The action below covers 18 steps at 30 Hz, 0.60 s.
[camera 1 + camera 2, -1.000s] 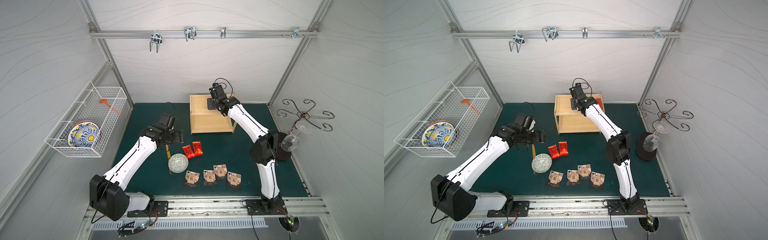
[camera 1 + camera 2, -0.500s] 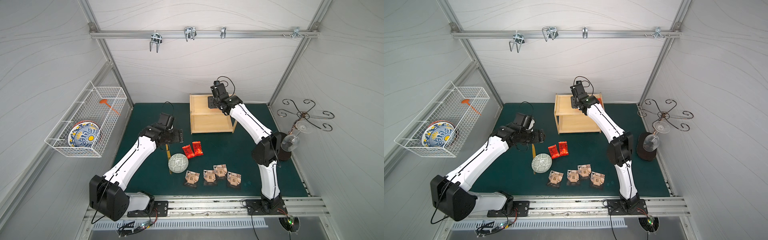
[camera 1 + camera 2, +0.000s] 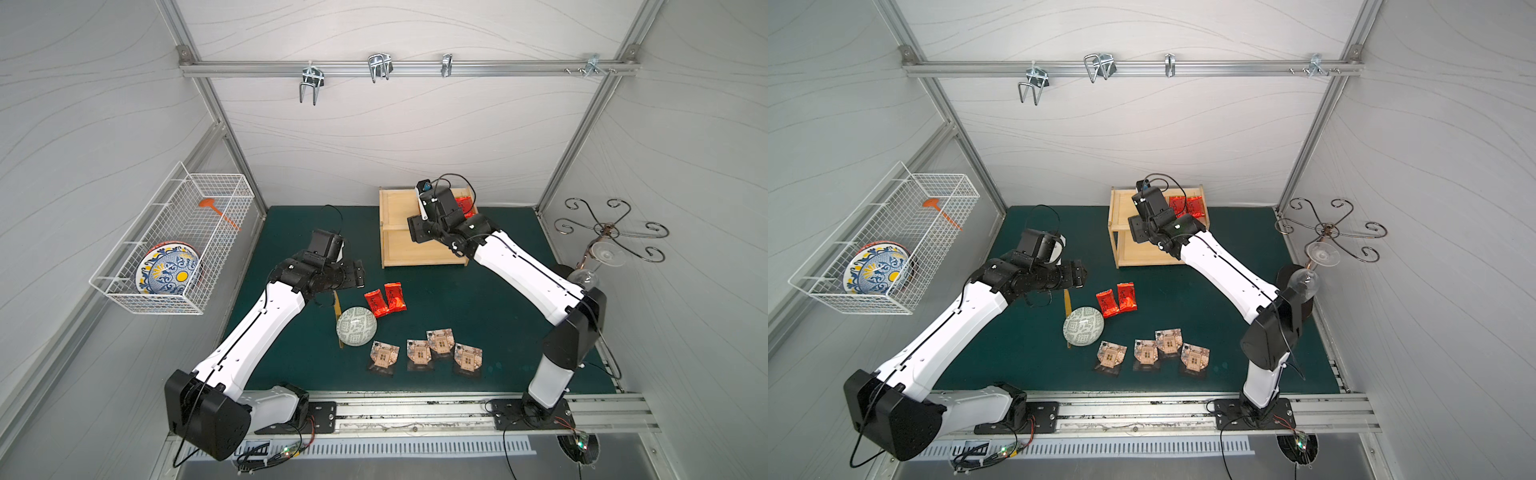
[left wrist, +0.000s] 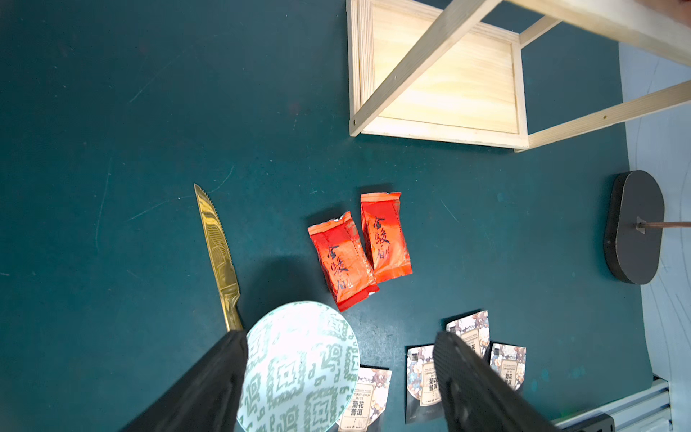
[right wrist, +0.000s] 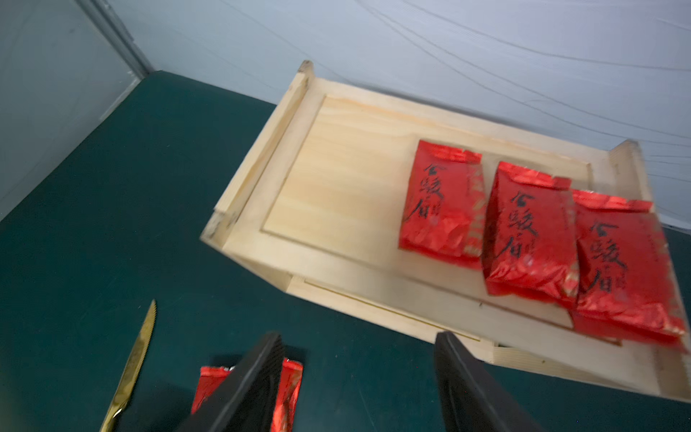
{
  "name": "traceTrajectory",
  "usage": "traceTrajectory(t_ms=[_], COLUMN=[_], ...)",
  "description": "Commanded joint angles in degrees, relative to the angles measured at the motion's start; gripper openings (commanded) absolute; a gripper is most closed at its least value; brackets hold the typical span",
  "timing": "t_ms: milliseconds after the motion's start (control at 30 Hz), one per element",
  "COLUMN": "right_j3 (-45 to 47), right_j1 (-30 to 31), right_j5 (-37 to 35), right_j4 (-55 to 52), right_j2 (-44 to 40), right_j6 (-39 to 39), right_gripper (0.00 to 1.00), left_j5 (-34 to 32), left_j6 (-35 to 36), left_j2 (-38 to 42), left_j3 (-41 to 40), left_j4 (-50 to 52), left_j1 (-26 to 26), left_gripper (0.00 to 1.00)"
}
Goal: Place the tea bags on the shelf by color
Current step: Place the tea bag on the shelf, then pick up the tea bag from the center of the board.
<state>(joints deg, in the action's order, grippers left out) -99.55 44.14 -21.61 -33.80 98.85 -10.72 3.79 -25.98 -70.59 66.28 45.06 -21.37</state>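
Print: red packets (image 4: 385,237) 金骏眉; black packets (image 4: 420,377) 菊花普洱 (chrysanthemum).

This is a robotics lab test cell: pale grey wave-textured wall panels (image 3: 415,124) framed in bare aluminium extrusion bars (image 3: 498,68), a dark green table mat (image 3: 478,316), two white-and-black robot arms (image 3: 266,328) bolted to a slotted aluminium base rail (image 3: 415,415), and loose black cables with small lit circuit boards (image 3: 286,451) along its front edge.

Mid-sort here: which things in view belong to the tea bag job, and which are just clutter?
Job: shelf; three red bags on its top board; two red bags on the mat; four patterned bags.
Clutter: bowl; knife; basket; plate; glass stand.
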Motion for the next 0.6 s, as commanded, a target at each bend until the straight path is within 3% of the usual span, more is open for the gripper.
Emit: traceTrajectory(t_ms=[0, 267, 567], right_j3=[7.27, 22.55, 28.57], right_j1=[1.01, 2.22, 3.41], right_j5=[1.72, 4.98, 7.4], right_j4=[3.32, 10.58, 15.85], right_j2=[-3.54, -6.85, -1.98], right_j6=[-2.73, -6.52, -11.02], right_gripper=[0.69, 0.69, 0.7], left_j5=[1.17, 1.8, 1.46], left_j6=[-0.81, -1.62, -0.22], left_j2=[0.48, 1.09, -0.64], left_j3=[-0.82, -3.64, -3.62], left_j4=[-0.97, -1.72, -1.69], left_j1=[0.32, 0.27, 0.69], left_gripper=[0.82, 0.82, 0.82])
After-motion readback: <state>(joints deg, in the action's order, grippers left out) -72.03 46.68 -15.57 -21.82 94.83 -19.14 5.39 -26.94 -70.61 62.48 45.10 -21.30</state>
